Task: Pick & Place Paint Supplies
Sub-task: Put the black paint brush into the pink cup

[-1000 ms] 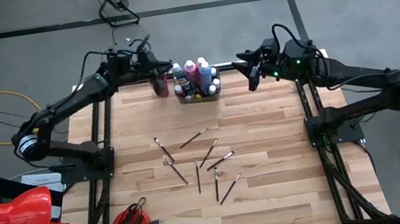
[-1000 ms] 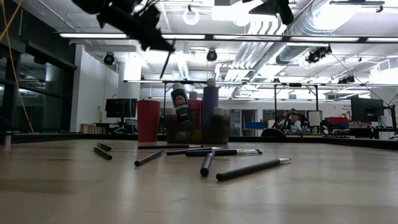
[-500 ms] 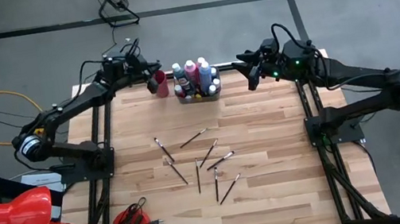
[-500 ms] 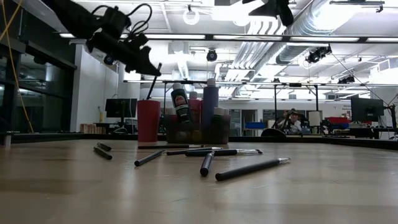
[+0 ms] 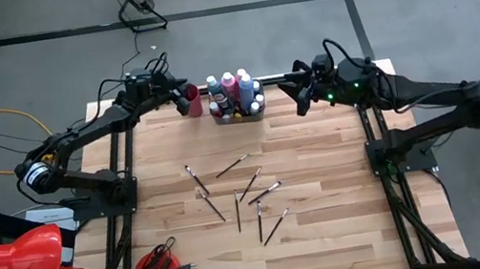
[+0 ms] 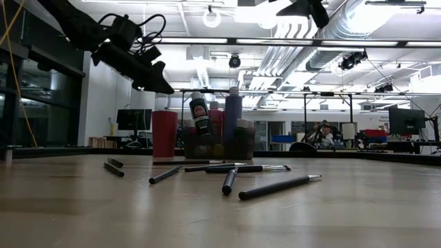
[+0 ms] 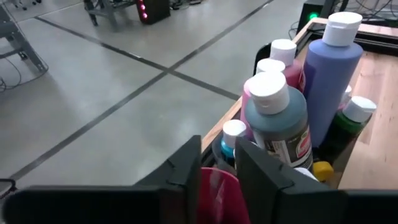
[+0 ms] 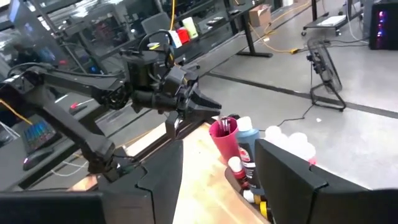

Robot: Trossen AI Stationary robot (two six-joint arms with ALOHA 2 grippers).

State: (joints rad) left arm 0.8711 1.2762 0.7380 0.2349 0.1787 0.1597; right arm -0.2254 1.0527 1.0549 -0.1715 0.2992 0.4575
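Left hand [image 5: 177, 87] hovers just above the pink cup [image 5: 191, 99] near the desk's far edge, toward the far-left corner. Fingers [image 7: 186, 168] stand slightly parted with only the cup's rim visible between them; nothing held. A brush or two seems to stand in the cup in the right wrist view; too small to be sure.

Right hand [image 5: 295, 85] waits over the far edge on the other side of the tray of paint bottles [image 5: 234, 97], fingers [image 8: 283, 174] well apart, empty.

Loose paintbrushes [image 5: 238, 193] lie scattered mid-desk, well apart from both hands, toward the near edge. Long axes vary: several run roughly far-to-near, others diagonal.

Judgement: next pick is a brush. The left-most brush [image 5: 194, 177] lies nearer the left arm, diagonal, so the left hand must come back toward the near edge and turn its fingers across the handle.
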